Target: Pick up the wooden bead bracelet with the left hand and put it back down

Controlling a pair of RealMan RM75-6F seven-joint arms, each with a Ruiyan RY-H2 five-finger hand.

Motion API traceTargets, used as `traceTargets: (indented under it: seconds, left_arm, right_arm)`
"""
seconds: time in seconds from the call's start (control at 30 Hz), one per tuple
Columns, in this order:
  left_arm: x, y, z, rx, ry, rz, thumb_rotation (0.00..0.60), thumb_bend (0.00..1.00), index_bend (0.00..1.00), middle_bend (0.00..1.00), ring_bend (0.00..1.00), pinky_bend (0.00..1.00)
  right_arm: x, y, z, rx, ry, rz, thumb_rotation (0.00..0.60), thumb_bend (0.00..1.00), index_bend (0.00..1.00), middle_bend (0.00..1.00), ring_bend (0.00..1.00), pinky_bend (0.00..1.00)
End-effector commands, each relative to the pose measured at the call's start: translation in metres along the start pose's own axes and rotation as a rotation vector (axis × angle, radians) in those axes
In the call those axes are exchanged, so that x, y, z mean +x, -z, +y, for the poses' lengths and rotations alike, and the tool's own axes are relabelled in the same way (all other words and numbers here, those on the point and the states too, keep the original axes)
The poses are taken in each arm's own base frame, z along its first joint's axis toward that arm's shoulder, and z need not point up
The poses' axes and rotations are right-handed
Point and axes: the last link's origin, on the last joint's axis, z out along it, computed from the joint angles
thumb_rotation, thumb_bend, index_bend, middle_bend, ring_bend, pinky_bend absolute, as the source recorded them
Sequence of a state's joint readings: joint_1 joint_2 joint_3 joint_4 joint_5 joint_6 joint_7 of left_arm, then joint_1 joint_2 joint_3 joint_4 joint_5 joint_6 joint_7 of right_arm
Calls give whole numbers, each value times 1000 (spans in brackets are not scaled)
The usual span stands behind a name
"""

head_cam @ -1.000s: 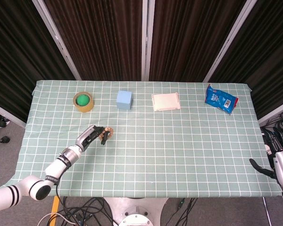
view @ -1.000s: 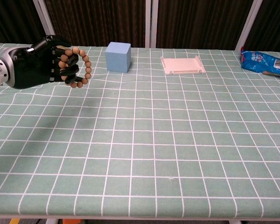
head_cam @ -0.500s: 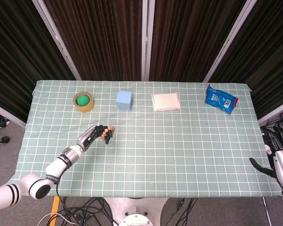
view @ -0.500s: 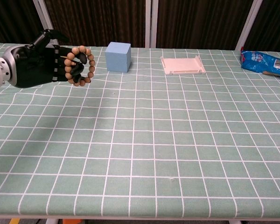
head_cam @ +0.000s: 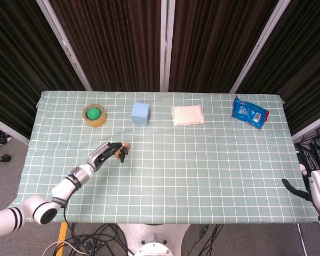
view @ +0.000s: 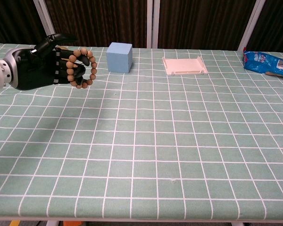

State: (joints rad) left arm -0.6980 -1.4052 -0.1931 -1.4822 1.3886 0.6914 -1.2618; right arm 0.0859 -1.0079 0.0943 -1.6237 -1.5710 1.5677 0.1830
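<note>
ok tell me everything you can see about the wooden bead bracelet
The wooden bead bracelet is a closed loop of round, matte, light brown beads of similar size, seemingly strung close together. It hangs roughly upright on the dark fingers of the robot's left hand, which pass through the loop. In the chest view it appears to be lifted off the green checked tablecloth, in front and to the left of the light blue cube. In the head view only a few beads show past the hand.

From where I'm driving, the far row on the desk [head_cam: 213,176] runs left to right: tape roll [head_cam: 94,115], cube [head_cam: 141,113], flat tray [head_cam: 188,115], snack bag [head_cam: 250,112]. My left hand [view: 37,68] holds the bracelet [view: 82,68] near-left of the cube. Right hand [head_cam: 319,186] sits off the desk's near-right edge.
</note>
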Motion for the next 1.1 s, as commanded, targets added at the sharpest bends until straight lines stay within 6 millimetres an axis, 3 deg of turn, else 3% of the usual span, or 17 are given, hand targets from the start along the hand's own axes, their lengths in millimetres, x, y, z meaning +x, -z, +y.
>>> traceTargets:
  seconds: [0.03,0.13,0.2,0.3,0.4,0.6,0.93,1.1]
  left_arm:
    - [1,-1,-1,6,-7,3,271,344,540,694,561,146]
    - [1,-1,-1,15,-9,8,393,345,565,716,575,145]
    - [2,-1,-2,19,-9,12,429,346,577,730,585,145]
    - [3,-2,-2,20,7,24,435,346,578,731,585,145]
    - [4,-2,-3,27,16,34,409,347,594,737,587,145]
    - [5,-1,-4,29,40,49,216,395,624,765,596,147]
    - [4,-1,-4,28,29,54,233,413,625,763,597,148]
    - [5,-1,-5,29,35,61,249,479,625,768,602,148]
  right_arm:
    - [0,0,0,0,-1,0,600,105,58,148,0,0]
    - [0,0,0,-2,1,0,600,105,58,148,0,0]
    - [0,0,0,-2,2,0,600,106,58,148,0,0]
    - [0,-1,-1,-1,4,0,600,106,58,148,0,0]
    - [0,-1,-1,-2,4,-1,600,106,58,148,0,0]
    - [0,0,-1,-3,5,-1,600,105,58,148,0,0]
    - [0,0,-1,-5,5,3,600,105,58,148,0,0]
    - [0,1,0,-6,4,4,600,105,58,149,0,0]
